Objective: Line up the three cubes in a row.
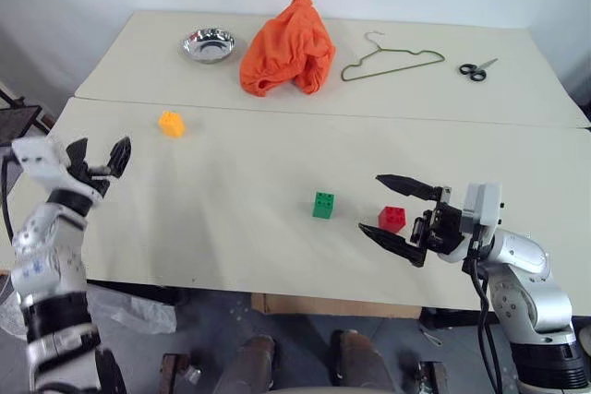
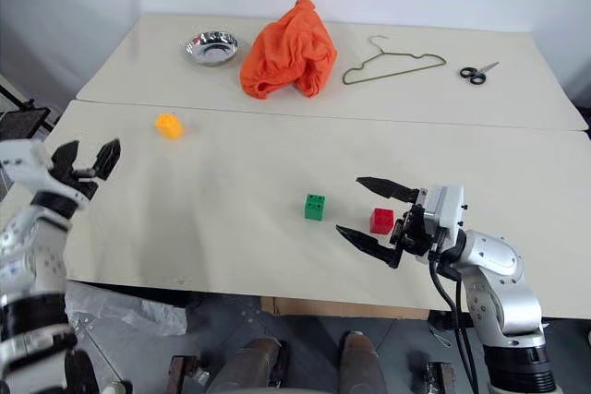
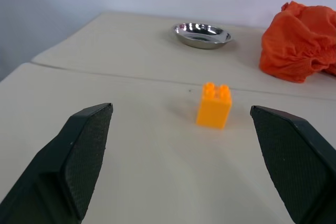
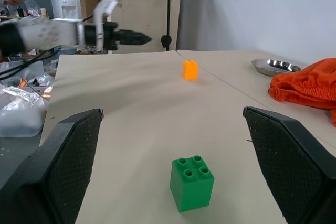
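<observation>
**Cubes not yet in a row: two near each other, one far off**

Cubes lying in two places on the near table. Green cube (image 1: 323,205) and red cube (image 1: 391,219) low and right of centre in the head views, close but apart. Yellow-orange cube (image 1: 171,124) alone at the upper left, well apart from both. Judged an early stage: no row formed, the far cube yet to be brought over, and none of the three held.

Right gripper (image 1: 401,213) at lower right, jaws spread wide, empty, the green cube ahead of its fingers with no contact visible. Left gripper (image 1: 102,161) at far left, jaws likewise wide and empty, pointed toward the yellow-orange cube, short of it.

Metal bowl (image 1: 208,45) on the far table at upper left, nothing seen inside. Alongside it, across the top of the frame: orange cloth (image 1: 286,48), wire hanger (image 1: 391,62), scissors (image 1: 476,70).
</observation>
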